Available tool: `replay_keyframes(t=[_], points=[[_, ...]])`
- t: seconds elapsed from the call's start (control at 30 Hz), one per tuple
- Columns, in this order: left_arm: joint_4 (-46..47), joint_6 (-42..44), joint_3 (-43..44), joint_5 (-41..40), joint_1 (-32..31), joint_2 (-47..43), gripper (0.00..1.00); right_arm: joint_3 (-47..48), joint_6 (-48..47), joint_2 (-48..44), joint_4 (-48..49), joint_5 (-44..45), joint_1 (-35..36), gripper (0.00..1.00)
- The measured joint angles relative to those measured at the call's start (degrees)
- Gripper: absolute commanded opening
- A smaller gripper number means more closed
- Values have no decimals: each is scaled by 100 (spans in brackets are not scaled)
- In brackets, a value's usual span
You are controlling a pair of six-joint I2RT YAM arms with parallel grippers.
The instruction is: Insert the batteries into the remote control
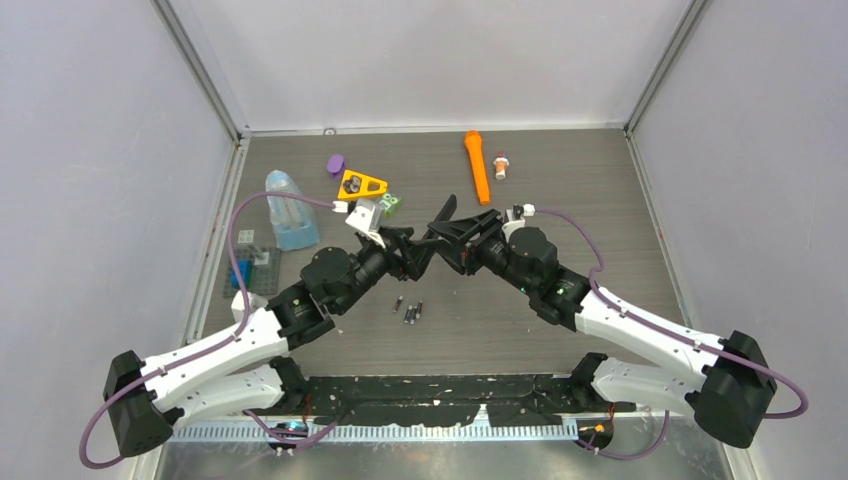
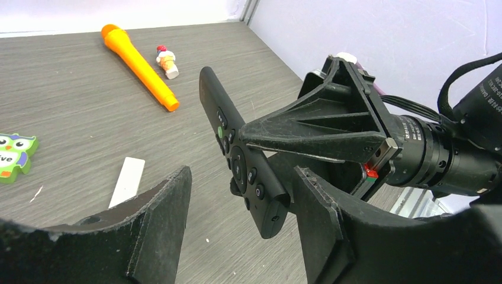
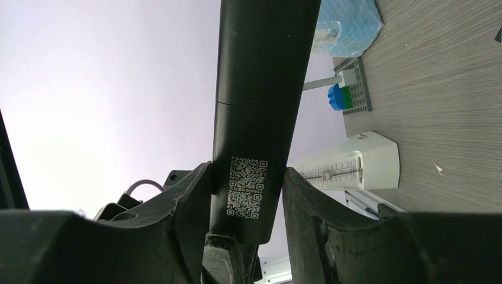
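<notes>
Top view: right end effector (image 1: 452, 226) and left end effector (image 1: 405, 252) meet nose to nose above mid-worktop (image 1: 560, 180). A few small dark cylindrical batteries (image 1: 410, 312) lie loose on the worktop just nearer than them; neither wrist view shows them.

Left wrist view: slim black remote control (image 2: 216, 100) held in the air, button face showing, one green button among the dark ones. Right end effector clamped across its lower half. Left end effector's fingers (image 2: 163, 219) spread apart, the remote's near end between them; contact cannot be told. A white flat strip (image 2: 127, 180) and a long orange plastic torch (image 2: 139, 65) lie on the worktop.

Right wrist view only: the remote's plain back, pinched between both fingers, with a white QR-code label (image 3: 245, 195). No readable wording on it.
</notes>
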Motion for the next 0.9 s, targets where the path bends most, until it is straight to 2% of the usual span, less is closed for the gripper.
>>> replay_keyframes(t=[0.13,0.27,0.4,0.5,0.57,0.63,0.67,0.7,0.73,0.9], points=[[0,127,0,83,0,0,60,44,42,0,-105,2,0,34],[-151,273,136,162,0,107,51,129,31,-2,-337,-2,-11,34],[-323,337,361,334,-4,289,49,221,-33,-28,-511,0,-61,34],[-420,343,396,503,-4,345,42,240,-98,-48,-555,-2,-92,34],[-503,369,439,605,-4,396,33,258,-146,-48,-564,-15,-114,34],[-538,396,450,667,-4,411,19,295,-234,-48,-579,-44,-131,35],[-549,415,450,669,-2,411,10,302,-247,-48,-586,-48,-142,37],[-568,424,459,658,7,411,1,334,-295,-48,-638,-52,-153,44],[-597,457,466,614,20,411,0,365,-337,-48,-686,-52,-166,48],[-756,428,573,669,46,417,0,535,-730,-48,-857,-195,-199,88]])
